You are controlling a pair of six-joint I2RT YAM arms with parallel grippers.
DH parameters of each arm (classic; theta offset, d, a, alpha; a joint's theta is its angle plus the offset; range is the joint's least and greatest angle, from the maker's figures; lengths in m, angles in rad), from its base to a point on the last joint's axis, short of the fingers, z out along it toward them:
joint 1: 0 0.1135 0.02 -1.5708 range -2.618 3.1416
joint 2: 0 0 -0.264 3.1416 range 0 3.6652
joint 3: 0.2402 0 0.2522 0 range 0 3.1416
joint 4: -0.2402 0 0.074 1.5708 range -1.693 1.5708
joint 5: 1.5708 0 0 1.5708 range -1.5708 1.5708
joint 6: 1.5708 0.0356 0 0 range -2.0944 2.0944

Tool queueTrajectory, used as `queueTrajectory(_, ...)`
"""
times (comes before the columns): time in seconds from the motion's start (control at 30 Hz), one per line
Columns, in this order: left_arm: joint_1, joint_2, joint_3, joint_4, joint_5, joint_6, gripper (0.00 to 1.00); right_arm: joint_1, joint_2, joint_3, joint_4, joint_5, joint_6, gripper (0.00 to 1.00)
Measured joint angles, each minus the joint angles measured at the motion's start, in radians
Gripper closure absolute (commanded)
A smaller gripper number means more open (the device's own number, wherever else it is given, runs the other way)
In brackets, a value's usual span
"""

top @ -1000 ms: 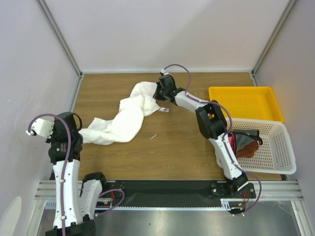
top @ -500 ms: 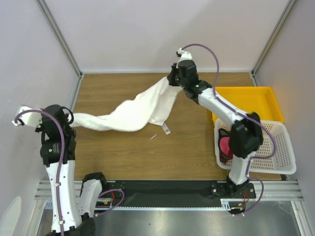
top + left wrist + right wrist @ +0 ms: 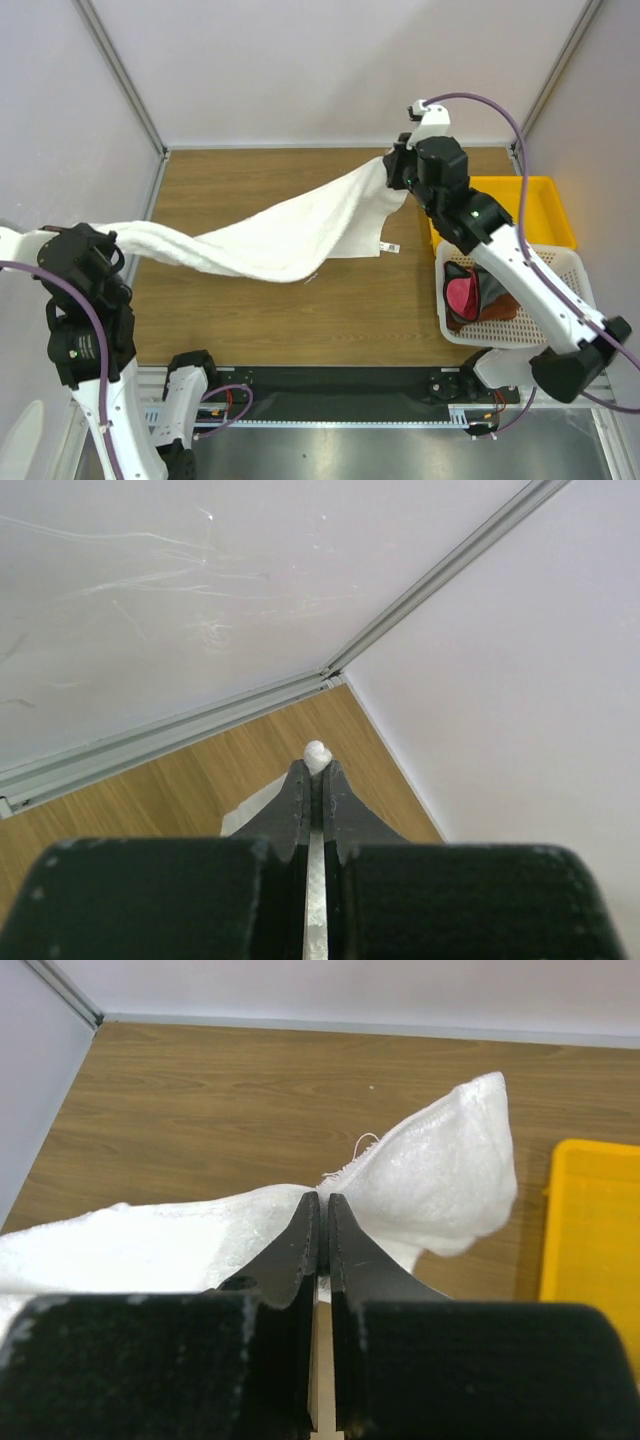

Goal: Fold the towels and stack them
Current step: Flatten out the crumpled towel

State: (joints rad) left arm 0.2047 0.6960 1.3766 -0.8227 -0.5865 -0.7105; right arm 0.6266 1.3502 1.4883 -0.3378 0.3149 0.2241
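The wood-grain worktop (image 3: pixel 250 320) sits in a booth of pale walls with metal rails at the corners. A large white towel (image 3: pixel 290 235) hangs stretched across it from the left edge toward the far right corner. Its small tag (image 3: pixel 386 246) dangles from the lower hem.

The left tool (image 3: pixel 108 238) is clamped shut on one end of the towel at the left edge. The right tool (image 3: pixel 392 165) is pinched closed on the other end near the far edge. From above, the sagging middle may brush the wood, though the view does not settle that.

The left wrist view shows a small white nub of cloth (image 3: pixel 316 751) poking past the closed fingers (image 3: pixel 300 790) and more of the towel to the left of and below them, with the wall corner behind. The right wrist view shows a loose flap of towel (image 3: pixel 440 1180) standing beyond the grip, and the yellow tray (image 3: pixel 595 1220) at its right.

Only the overhead view shows the white basket (image 3: pixel 585 310) at the right edge, just in front of the tray. It holds a magenta-pink towel (image 3: pixel 462 295) and a reddish-brown one (image 3: pixel 495 305). Bare wood lies along the near edge and in the far left corner.
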Motion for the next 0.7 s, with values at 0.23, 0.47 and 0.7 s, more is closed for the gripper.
queueTrajectory(0.23,0.000,-0.024,-0.003,-0.071,-0.015,0.012,1.00,0.007,-0.129,-0.021,-0.143,0.061,0.004,1.00)
queueTrajectory(0.47,0.001,0.041,-0.225,-0.065,-0.007,-0.031,1.00,-0.066,0.007,-0.084,-0.166,0.007,0.021,1.00)
queueTrajectory(0.7,0.001,0.171,-0.294,0.014,0.014,-0.053,1.00,-0.123,0.254,-0.059,-0.116,-0.088,0.026,1.00)
